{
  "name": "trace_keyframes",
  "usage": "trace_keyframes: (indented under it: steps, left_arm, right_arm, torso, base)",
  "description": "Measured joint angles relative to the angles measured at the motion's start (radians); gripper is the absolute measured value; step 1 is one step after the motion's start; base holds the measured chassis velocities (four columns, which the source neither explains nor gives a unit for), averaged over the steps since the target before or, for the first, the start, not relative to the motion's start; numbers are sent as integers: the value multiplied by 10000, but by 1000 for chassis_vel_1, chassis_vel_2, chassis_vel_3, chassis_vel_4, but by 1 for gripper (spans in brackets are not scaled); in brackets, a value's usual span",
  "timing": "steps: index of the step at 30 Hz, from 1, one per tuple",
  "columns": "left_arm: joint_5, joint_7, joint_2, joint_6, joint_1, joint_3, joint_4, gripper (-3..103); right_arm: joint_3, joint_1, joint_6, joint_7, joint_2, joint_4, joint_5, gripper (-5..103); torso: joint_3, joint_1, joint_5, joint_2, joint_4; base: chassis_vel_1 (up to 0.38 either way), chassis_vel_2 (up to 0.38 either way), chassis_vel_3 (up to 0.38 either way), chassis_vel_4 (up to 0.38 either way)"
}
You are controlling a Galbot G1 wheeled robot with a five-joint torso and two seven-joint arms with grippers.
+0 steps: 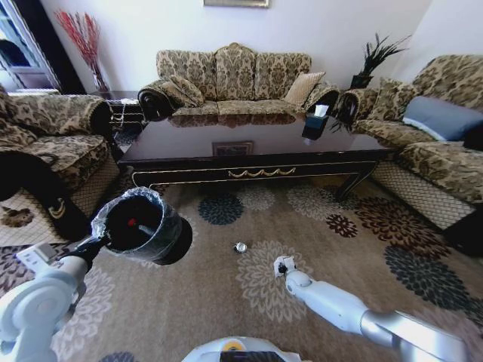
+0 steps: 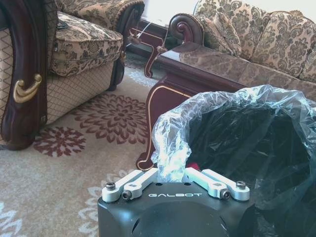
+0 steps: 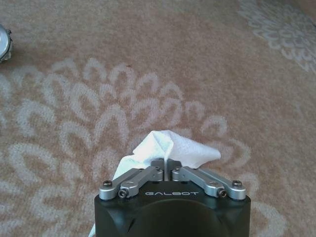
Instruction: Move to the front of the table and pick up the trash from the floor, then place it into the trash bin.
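Note:
My left gripper [image 1: 96, 243] is shut on the rim of the trash bin [image 1: 147, 226], a black bucket lined with a crinkly plastic bag, and holds it tilted above the floor [image 1: 226, 309]. A red cap [image 1: 132, 223] shows inside it. In the left wrist view the fingers [image 2: 148, 178] clamp the bag-covered rim of the bin [image 2: 247, 143]. My right gripper [image 1: 282, 266] is low over the carpet and shut on a crumpled white paper [image 3: 170, 147]. A small round silvery piece [image 1: 241, 246] of trash lies on the carpet between both arms and the table [image 1: 256, 154].
Patterned sofas stand behind the table [image 1: 234, 75], at the left [image 1: 45, 143] and at the right [image 1: 438, 143]. A dark tissue box [image 1: 315, 121] stands on the table's right end. Open carpet lies in front of the table.

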Motion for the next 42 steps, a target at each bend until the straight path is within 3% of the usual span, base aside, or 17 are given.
trace_keyframes:
  steps: [8, 12, 16, 24, 31, 38, 42]
  left_arm:
    - [5, 10, 86, 0, -10, 5, 67, 3]
    - [59, 17, 81, 0, -6, 146, 142, 3]
    - [274, 106, 46, 0, -5, 350, 402, 3]
    - [588, 178, 27, -40, -112, 850, 1126, 3]
    - [592, 154, 57, -46, -175, 1079, 1469, 3]
    - [507, 120, 46, -50, -260, 1249, 1608, 3]
    - [409, 37, 28, -79, -348, 1534, 1574, 3]
  right_arm:
    - [289, -50, 769, -571, -324, 499, -352, 0]
    - [660, 134, 2161, -1441, -574, 905, -655, 0]
    - [1023, 312, 2727, -1815, -719, 1503, -634, 0]
    - [1405, 1093, 3183, -2461, -1092, 3466, 389, 0]
    - [1403, 1843, 3453, -3736, -1838, 5191, 912, 0]
    - [534, 3289, 3508, -4177, -1988, 6273, 1231, 0]
    - [-900, 4915, 3598, -4106, -1020, 6237, 1435, 0]
  torso:
    - [0, 0, 1, 0, 0]
    - [0, 0, 1, 0, 0]
    - [0, 0, 2, 0, -1]
    - [0, 0, -2, 0, 2]
    - [0, 0, -1, 0, -1]
    - [1, 0, -1, 0, -3]
    - [1, 0, 3, 0, 3]
  base:
    - [0, 0, 0, 0]
    - [0, 0, 0, 0]
    - [0, 0, 0, 0]
    - [0, 0, 0, 0]
    - [0, 0, 0, 0]
    - [0, 0, 0, 0]
    - [0, 0, 0, 0]
